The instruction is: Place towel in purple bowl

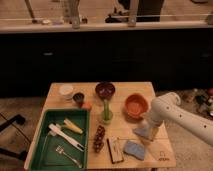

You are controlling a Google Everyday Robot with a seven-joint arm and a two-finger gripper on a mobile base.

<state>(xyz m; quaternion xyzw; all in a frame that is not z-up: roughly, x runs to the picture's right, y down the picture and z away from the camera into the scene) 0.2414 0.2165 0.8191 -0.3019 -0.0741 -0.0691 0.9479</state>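
While the gripper (151, 131) meets the pale grey-blue cloth towel (141, 132), grip undeterminable, the round maroon-purple bowl (105, 90) lies at the back centre of the table.

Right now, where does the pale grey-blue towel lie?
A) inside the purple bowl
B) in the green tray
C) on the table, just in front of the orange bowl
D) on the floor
C: the towel lies on the table by the orange bowl, the gripper right at it, away from the purple bowl.
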